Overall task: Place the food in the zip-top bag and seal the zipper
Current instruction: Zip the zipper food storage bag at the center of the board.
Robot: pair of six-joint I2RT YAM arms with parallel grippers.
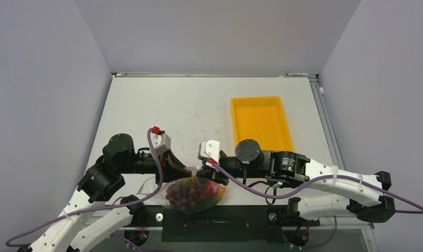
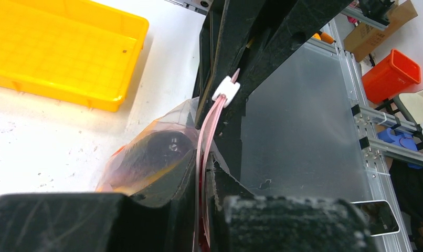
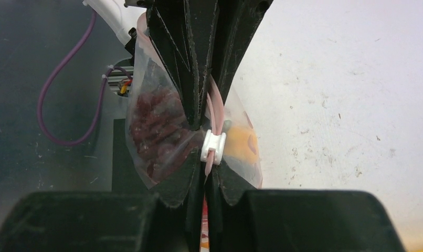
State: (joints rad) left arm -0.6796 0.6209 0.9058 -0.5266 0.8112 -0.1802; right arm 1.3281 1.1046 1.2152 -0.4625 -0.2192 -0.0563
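Low centre of the overhead view: zip-top bag (image 1: pixel 191 195), holding a dark red grape bunch (image 1: pixel 184 193) and a yellow-orange piece (image 1: pixel 215 192), at the bench's (image 1: pixel 188 110) near edge. Pinched by its pink zipper (image 3: pixel 214 105) from two sides: left gripper (image 1: pixel 184 169) pressed together on the strip, right gripper (image 1: pixel 205 170) likewise, tips meeting at the white slider (image 3: pixel 213 147). Both forearms level, reaching inward. Upper right, well apart: yellow tray (image 1: pixel 262 123).

Left arm (image 1: pixel 102 224) and right arm (image 1: pixel 330 176): white link shells, black cylindrical joint housings. Purple cable (image 1: pixel 244 185) along each. White wrist camera block (image 1: pixel 210 148); red connector (image 1: pixel 156 129) on left unit. Fingers (image 3: pixel 172 189) matte black.
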